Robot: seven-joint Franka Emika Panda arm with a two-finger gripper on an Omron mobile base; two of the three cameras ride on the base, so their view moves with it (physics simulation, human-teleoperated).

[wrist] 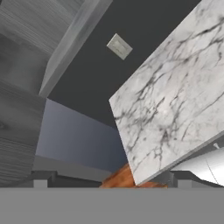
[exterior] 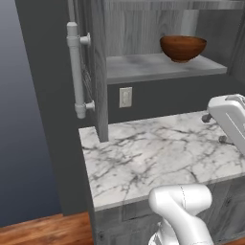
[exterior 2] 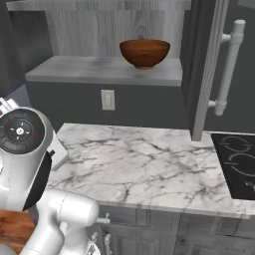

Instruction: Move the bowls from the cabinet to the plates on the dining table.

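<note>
The brown bowl [exterior: 183,47] sits on the cabinet shelf [exterior: 158,67], upper right of the left base frame, above and beyond my hand; my gripper [wrist: 109,186] is spread wide, holding nothing.

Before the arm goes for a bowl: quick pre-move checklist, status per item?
1. Cabinet doors open: ok. Both doors are swung wide, the shelf exposed.
2. Bowl present: ok for one. The reddish-brown bowl sits upright on the shelf, apart from the walls.
3. Second bowl located: cannot tell. No beige bowl appears on the visible shelf.
4. Gripper free: ok. Its fingers stand wide apart, with nothing between them.
5. Approach path: ok. Nothing stands on the marble counter between the arm and the shelf.
6. Gripper aimed at the bowl: not ok. The hand view looks at the counter edge and wall outlet.
</note>
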